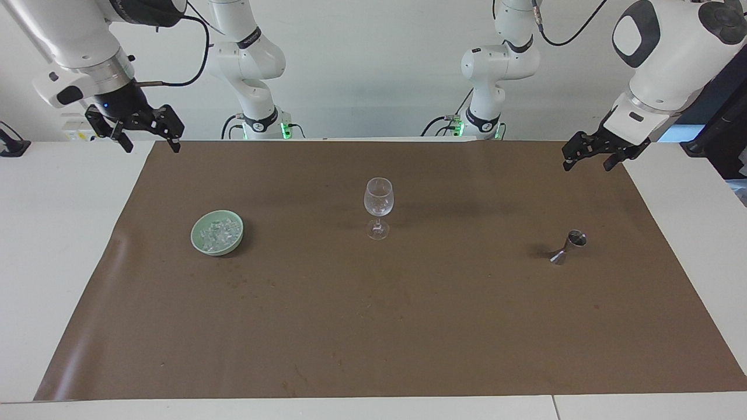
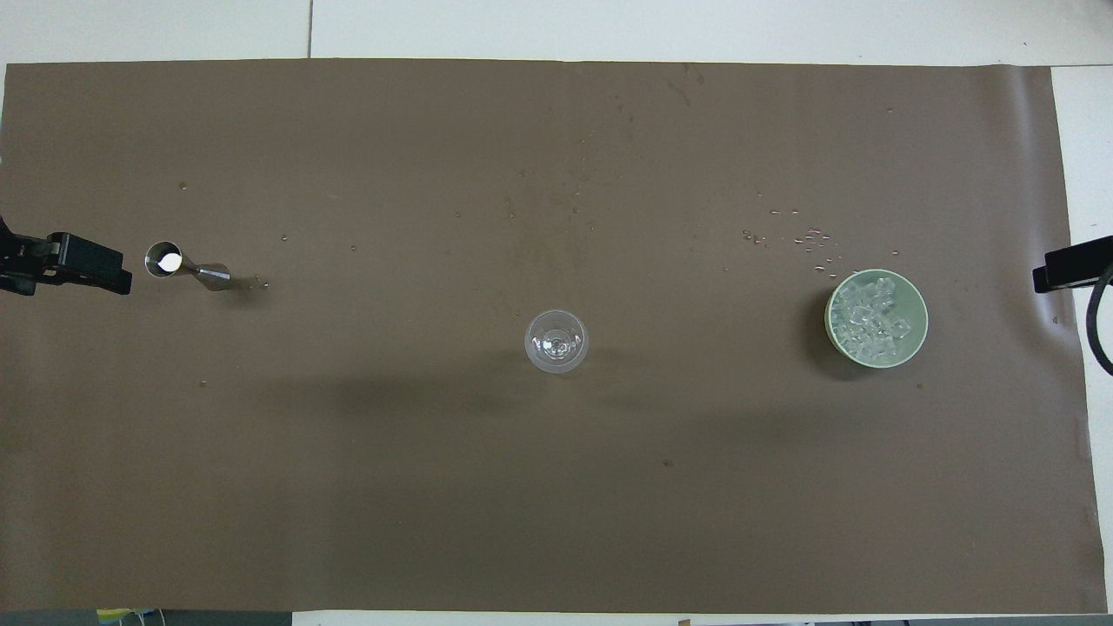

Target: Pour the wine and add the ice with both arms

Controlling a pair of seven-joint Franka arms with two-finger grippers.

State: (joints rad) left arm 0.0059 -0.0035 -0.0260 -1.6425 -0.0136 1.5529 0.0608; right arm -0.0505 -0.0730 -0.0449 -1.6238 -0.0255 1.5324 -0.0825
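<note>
Two white arms [image 1: 659, 64]
Black joint caps, silver wrists, black grippers, looping black cables; green lights glow at both bases.

Matt brown paper sheet [image 1: 373, 326]; clear glossy stemmed wine glass [image 1: 379, 207]; shiny steel hourglass-shaped jigger [image 1: 568, 247]; smooth pale green glazed bowl [image 1: 199, 245]; glassy ice [image 1: 220, 233].

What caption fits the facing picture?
Both grippers, left and right, wait open above the mat's short ends; ice bowl, wine glass, jigger untouched.
</note>
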